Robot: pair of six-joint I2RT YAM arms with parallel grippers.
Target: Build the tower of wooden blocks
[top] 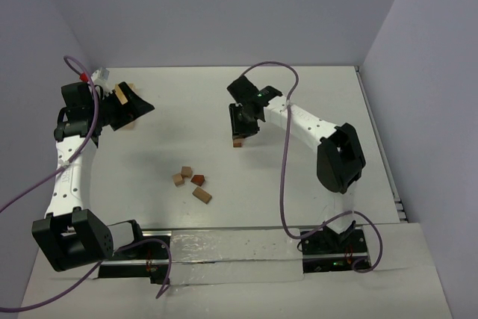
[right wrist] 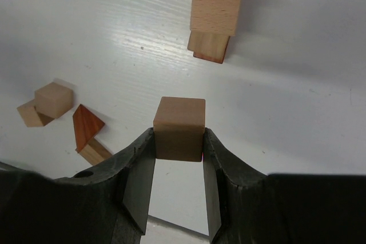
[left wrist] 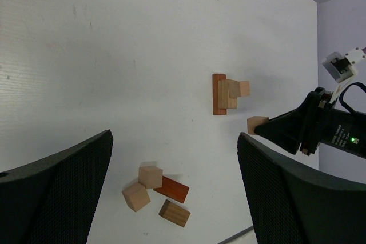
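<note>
As right fingers [right wrist: 141, 159] clamp cube [right wrist: 179, 119], left [left wrist: 174, 139] — wide

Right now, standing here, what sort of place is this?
Probably a robotics lab test bench: a left arm and right arm bolted to a white table, plain walls boxing it in, wood blocks laid out for stacking.

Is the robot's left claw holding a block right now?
No, the left claw is wide open and grips nothing; the loose blocks lie on the table.
</note>
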